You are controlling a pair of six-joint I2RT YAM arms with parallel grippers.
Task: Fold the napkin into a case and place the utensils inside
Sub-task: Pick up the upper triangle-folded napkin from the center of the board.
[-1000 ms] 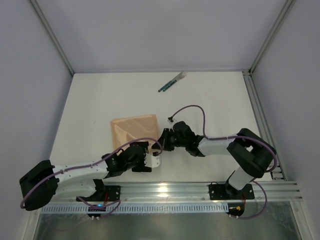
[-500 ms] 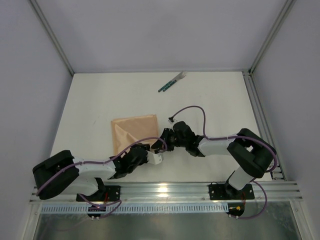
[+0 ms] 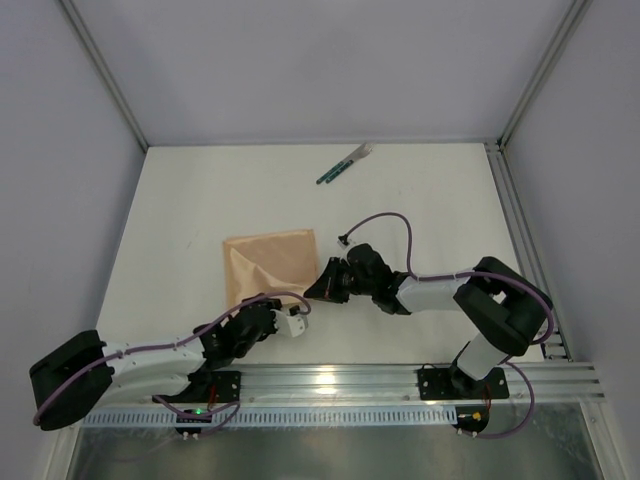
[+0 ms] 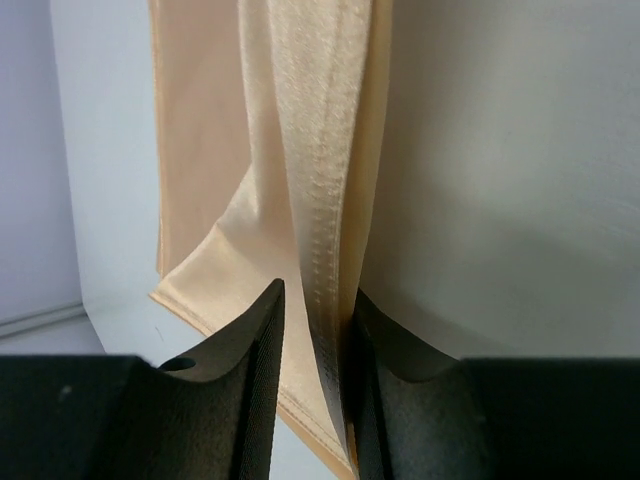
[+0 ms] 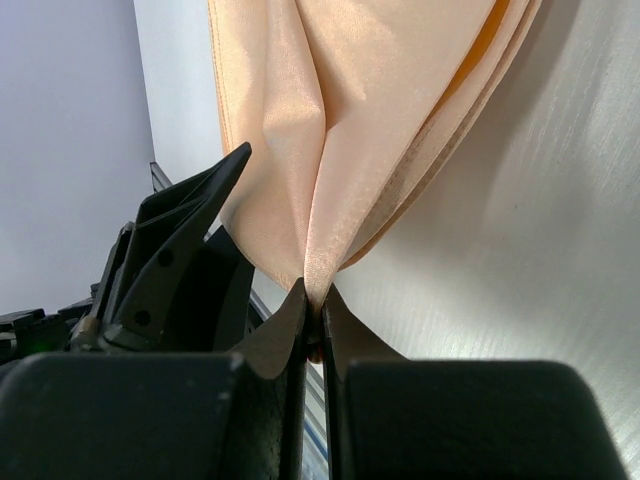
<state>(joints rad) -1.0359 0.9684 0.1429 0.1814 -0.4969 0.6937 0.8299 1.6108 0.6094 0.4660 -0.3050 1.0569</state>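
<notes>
1. Peach-tan cloth, the napkin (image 3: 268, 262), lies folded into a rough square on the white table (image 3: 190, 200), left of centre and just beyond both arms' ends.
2. At the napkin's near right corner, the right gripper (image 5: 313, 302) has its jaws shut tight on the cloth. In the right wrist view the fabric rises from the fingertips as a pinched ridge, and layered folds fan away to the right.
3. From above, that gripper sits right at the napkin's near right corner, with its arm reaching in from the right side of the table.
4. At the napkin's near edge, just to the left of the other one, is the left gripper (image 4: 318, 292). In the left wrist view a stitched hem stands upright between its dark fingers (image 4: 250, 380), which have narrowed close on either side of it. I cannot tell whether they press the hem or only flank it.
5. Beyond those fingers the napkin stretches away over the table, and a loose lower layer spills out to the left of the hem.
6. In the right wrist view, a dark finger of the left gripper points up just left of the pinched cloth.
7. Far across the table lie the utensils (image 3: 344, 164), with dark green handles and pale ends. They rest together on a slant, outside the cloth and well apart from the napkin and both grippers.
</notes>
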